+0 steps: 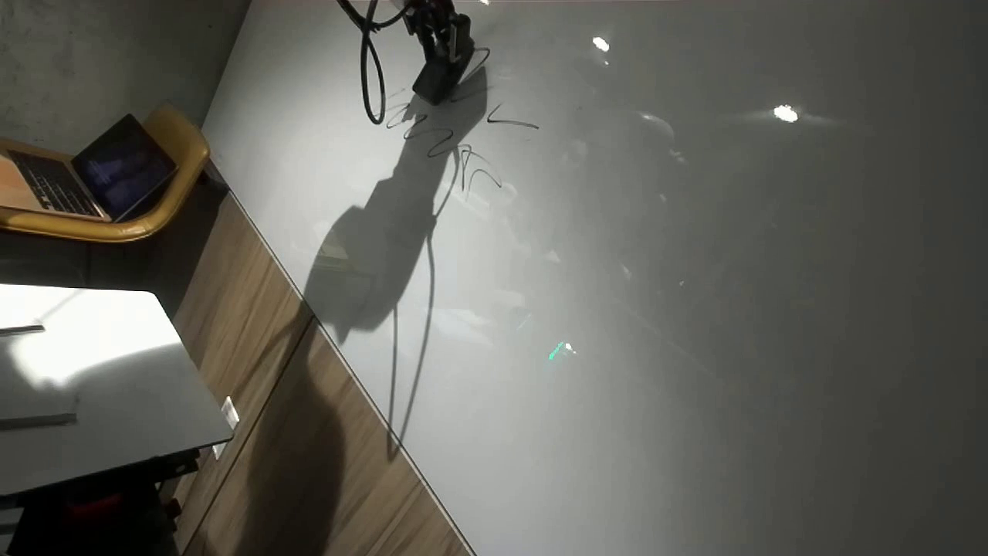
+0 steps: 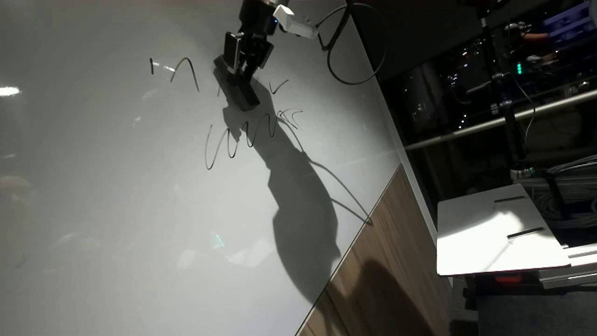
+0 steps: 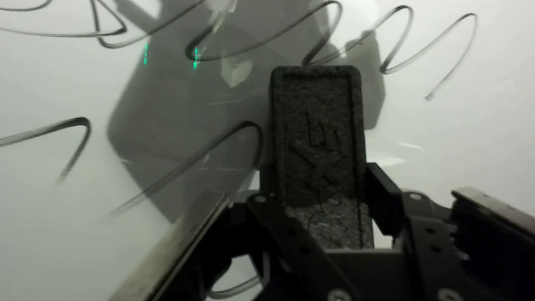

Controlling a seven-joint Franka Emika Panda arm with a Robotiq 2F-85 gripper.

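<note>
A dark grey felt-like block, apparently an eraser (image 3: 319,138), is clamped between the fingers of my gripper (image 3: 322,184). A hand-like outline is pressed into its face in the wrist view. In both exterior views my gripper (image 1: 448,38) comes in from the top, with the block (image 2: 238,91) lying along the white glossy board (image 1: 695,309). Whether the block touches the board, I cannot tell. Wavy black pen lines (image 2: 217,147) run below it, and shorter black strokes (image 2: 186,65) lie to either side. Part of the board behind the block is hidden.
Black cable (image 1: 378,77) loops beside the arm. Brown wood panelling (image 2: 396,261) borders the board's lower edge. A white-topped table (image 2: 494,233) stands nearby, and a laptop (image 1: 123,166) rests on a yellow chair (image 1: 174,154). The arm's shadow falls across board and panelling.
</note>
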